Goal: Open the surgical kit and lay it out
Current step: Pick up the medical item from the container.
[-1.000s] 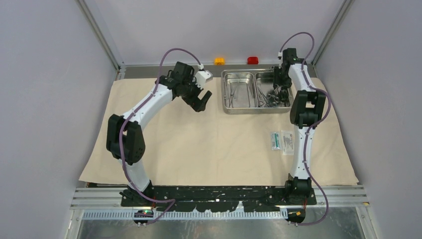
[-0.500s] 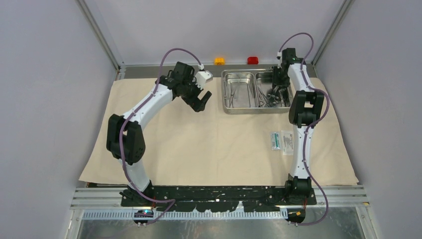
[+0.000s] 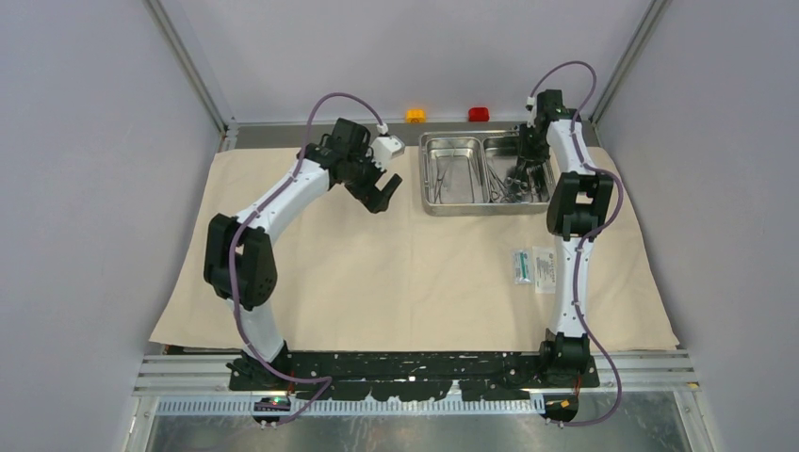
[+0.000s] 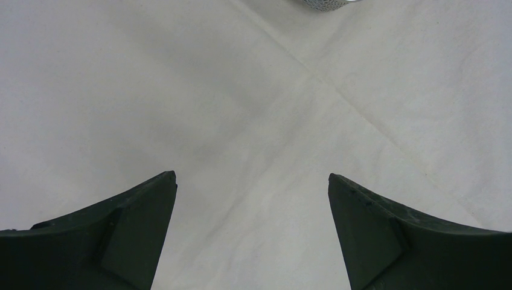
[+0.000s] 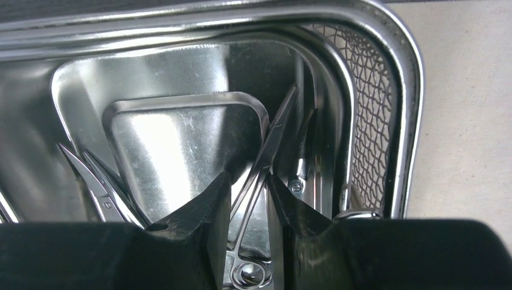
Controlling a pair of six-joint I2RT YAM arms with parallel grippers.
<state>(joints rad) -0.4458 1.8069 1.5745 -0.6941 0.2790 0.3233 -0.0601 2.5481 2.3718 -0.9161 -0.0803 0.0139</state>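
Note:
The beige cloth (image 3: 377, 273) lies spread flat over the table. The steel tray (image 3: 421, 174) stands on it at the back right. My right gripper (image 3: 521, 174) reaches down into the tray's right compartment. In the right wrist view its jaws (image 5: 244, 181) are partly open over the shafts of a ring-handled clamp (image 5: 272, 139) among other steel instruments (image 5: 99, 187). My left gripper (image 3: 382, 195) is open and empty, hovering over bare cloth (image 4: 181, 90) left of the tray. Two white/teal packets (image 3: 533, 267) lie on the cloth in front of the tray.
An orange block (image 3: 415, 115) and a red block (image 3: 479, 114) sit behind the tray on the back ledge. Slim instruments (image 3: 452, 174) lie in the tray's left compartment. A mesh insert (image 5: 368, 121) lines the right compartment's wall. Grey walls enclose both sides.
My left arm has barely moved; its gripper stays open. My right gripper has stayed low in the right compartment with only a small shift.

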